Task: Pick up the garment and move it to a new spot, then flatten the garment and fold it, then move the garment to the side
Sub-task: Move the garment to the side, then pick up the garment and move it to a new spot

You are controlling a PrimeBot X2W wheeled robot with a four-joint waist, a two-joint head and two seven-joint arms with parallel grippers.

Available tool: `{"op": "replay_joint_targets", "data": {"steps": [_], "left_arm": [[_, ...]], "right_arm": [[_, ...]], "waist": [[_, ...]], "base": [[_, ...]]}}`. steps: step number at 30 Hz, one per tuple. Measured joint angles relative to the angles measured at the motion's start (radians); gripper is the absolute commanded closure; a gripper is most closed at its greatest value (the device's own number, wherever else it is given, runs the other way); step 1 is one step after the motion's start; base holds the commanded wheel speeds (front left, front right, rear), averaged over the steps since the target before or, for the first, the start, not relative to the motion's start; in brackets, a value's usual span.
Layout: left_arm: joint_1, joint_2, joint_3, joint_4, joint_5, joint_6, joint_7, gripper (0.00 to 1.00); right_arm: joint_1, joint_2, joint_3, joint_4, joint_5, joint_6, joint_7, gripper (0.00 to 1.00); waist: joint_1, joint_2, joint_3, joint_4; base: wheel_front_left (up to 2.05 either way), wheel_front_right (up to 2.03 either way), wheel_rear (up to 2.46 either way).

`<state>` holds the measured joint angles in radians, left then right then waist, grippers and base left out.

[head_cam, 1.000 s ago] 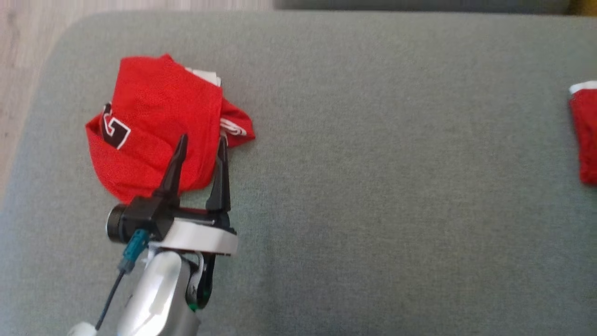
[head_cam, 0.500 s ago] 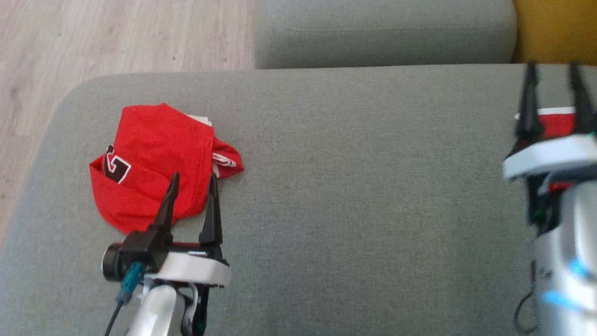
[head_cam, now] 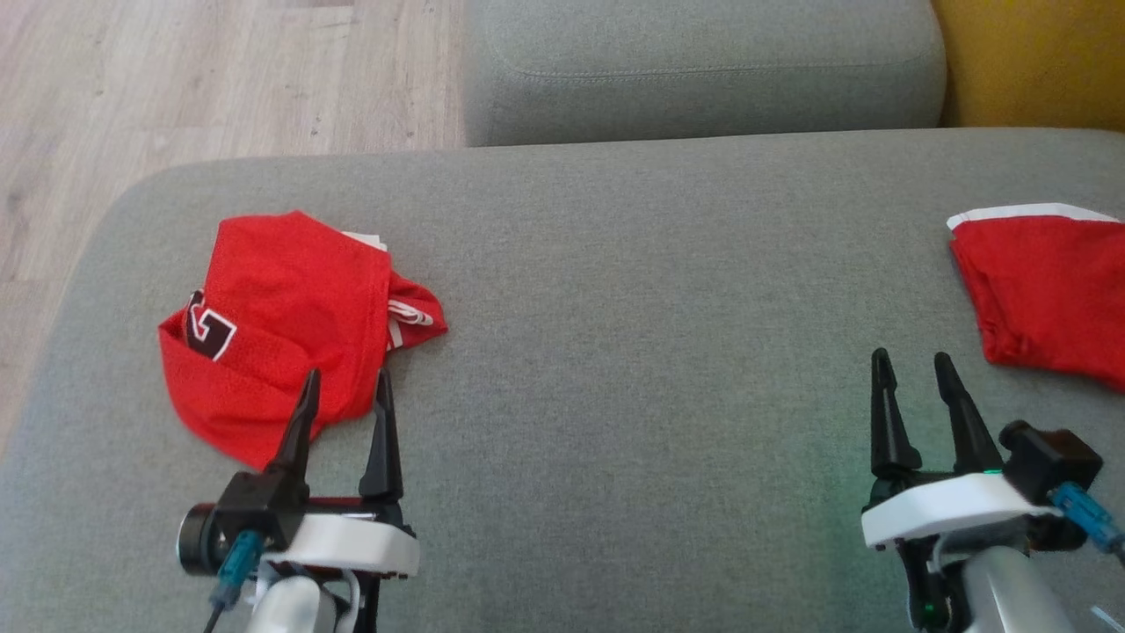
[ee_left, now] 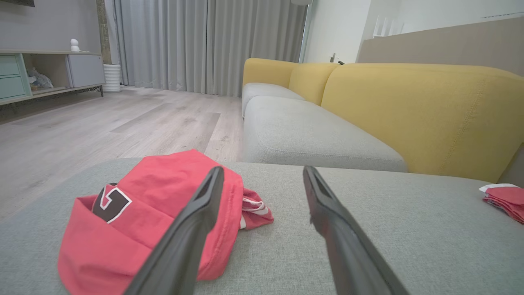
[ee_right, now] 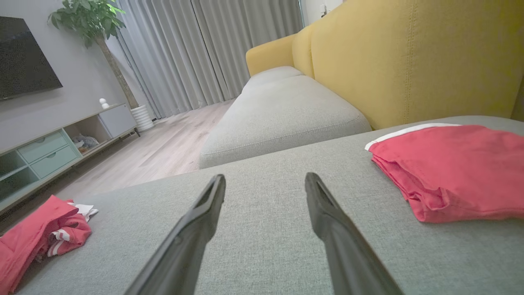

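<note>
In the head view, the red garment (head_cam: 281, 325) is lying bunched on the left part of the grey cushion (head_cam: 659, 352), near its rounded left corner. A dark figure edged in white is showing on its left side, and a striped white trim is peeking out at its right. The left gripper (head_cam: 347, 378) is sitting just below it with its two dark fingers standing apart and nothing between them. Their tips are overlapping the cloth's lower edge in the picture, and whether they are touching it cannot be told. The right gripper (head_cam: 910, 356) is hovering at the lower right, its fingers also spread and empty. A second red garment (head_cam: 1046, 290) with a white band along its top edge is lying flat near the cushion's right edge, just beyond that gripper and apart from it. A wooden floor (head_cam: 220, 79) is showing at the upper left.

In the left wrist view, the left gripper (ee_left: 263, 169) is pointing across the cushion with its jaws wide. The red garment (ee_left: 163, 192) is lying behind the left finger, and the second red garment (ee_left: 505, 198) is lying far off at the right edge. A yellow backrest (ee_left: 409, 106) and grey curtains (ee_left: 204, 41) are standing behind.

In the right wrist view, the right gripper (ee_right: 265, 176) is holding its fingers apart over bare cushion. The second red garment (ee_right: 458, 168) is resting to the right of them, and the red garment (ee_right: 37, 229) is lying well away at the lower left.
</note>
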<state>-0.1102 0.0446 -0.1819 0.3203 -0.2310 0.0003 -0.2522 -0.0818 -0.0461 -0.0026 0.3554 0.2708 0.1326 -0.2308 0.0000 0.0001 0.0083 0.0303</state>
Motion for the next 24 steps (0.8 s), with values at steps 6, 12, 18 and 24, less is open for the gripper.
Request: {"op": "replay_joint_targets", "data": {"steps": [6,12,18,24], "left_arm": [[0.0,0.0,0.003,-0.002,-0.002,0.0,0.0,0.0],[0.0,0.0,-0.007,-0.002,-0.009,0.0,0.0,0.0],[0.0,0.0,-0.008,-0.001,-0.009,0.001,0.0,0.0],[0.003,0.0,-0.008,0.006,-0.008,0.001,0.0,0.0]], "right_arm": [[0.0,0.0,0.005,0.0,-0.02,0.0,-0.009,0.0],[0.0,0.0,0.014,0.0,-0.016,0.0,-0.013,0.0],[0.01,0.0,0.062,-0.002,-0.016,0.0,-0.017,0.0],[0.015,0.0,0.11,-0.002,-0.016,0.0,-0.017,0.0]], "waist": [[0.0,0.0,-0.001,-0.001],[0.0001,0.0,0.0,0.015],[0.0,0.0,-0.007,0.072],[0.0,0.0,-0.021,0.159]], "base": [[0.0,0.0,0.0],[0.0,0.0,0.0],[0.0,0.0,0.0],[0.0,0.0,0.0]]}}
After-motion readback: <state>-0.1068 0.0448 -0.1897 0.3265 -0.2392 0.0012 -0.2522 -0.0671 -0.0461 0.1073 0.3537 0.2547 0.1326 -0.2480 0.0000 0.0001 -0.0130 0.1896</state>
